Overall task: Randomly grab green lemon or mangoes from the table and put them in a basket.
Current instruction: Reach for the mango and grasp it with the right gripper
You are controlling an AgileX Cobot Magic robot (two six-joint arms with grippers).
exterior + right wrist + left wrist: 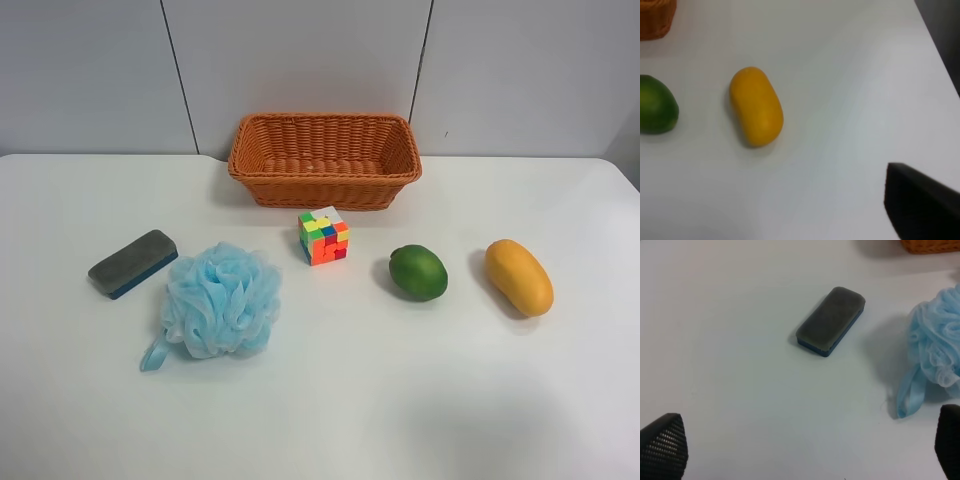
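Left pincer (806, 447) cropped, basket (932, 245) too

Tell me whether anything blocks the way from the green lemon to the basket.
Nothing visible does. Only bare table lies between the green lemon and the basket. The coloured cube stands in front of the basket, to the lemon's left in the high view, just off that line.

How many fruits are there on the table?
2. The green lemon lies on the table, in front of one end of the basket. The mango lies apart from it, nearer the exterior high view's right edge. No fruit shows inside the basket.
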